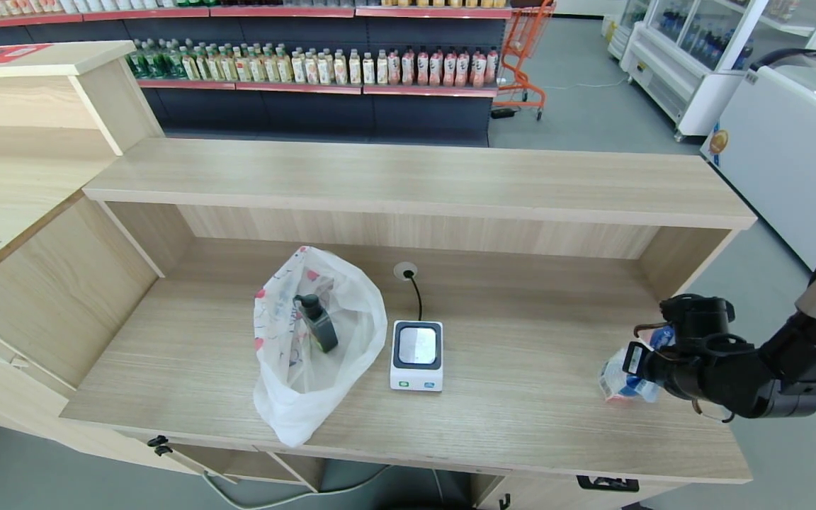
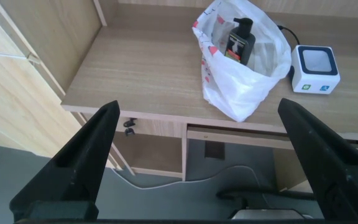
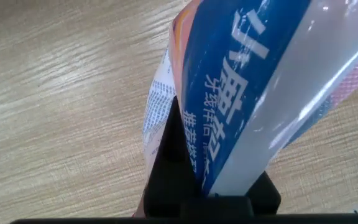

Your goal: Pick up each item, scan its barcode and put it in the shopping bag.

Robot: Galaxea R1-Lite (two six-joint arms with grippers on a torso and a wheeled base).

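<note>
In a shop with drink shelves (image 1: 309, 67) behind, a wooden checkout counter (image 1: 521, 425) carries the work. The blue-and-white packet (image 1: 617, 379) sits clenched in the right gripper (image 1: 638, 368) at the counter's 3 o'clock edge, gripped by one end, likely so its print stays free for the scanner (image 1: 417, 354) at centre, window facing up. At the scanner's 9 o'clock the shopping bag (image 1: 309, 368) lies mouth open, with a dark bottle (image 1: 318, 324) inside. The left gripper (image 2: 204, 155) hangs spread and empty off the front edge, about 7 o'clock.

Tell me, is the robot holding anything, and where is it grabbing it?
The right gripper is shut on a blue and white packet, pinching it near one edge. The left gripper is open and holds nothing.
</note>
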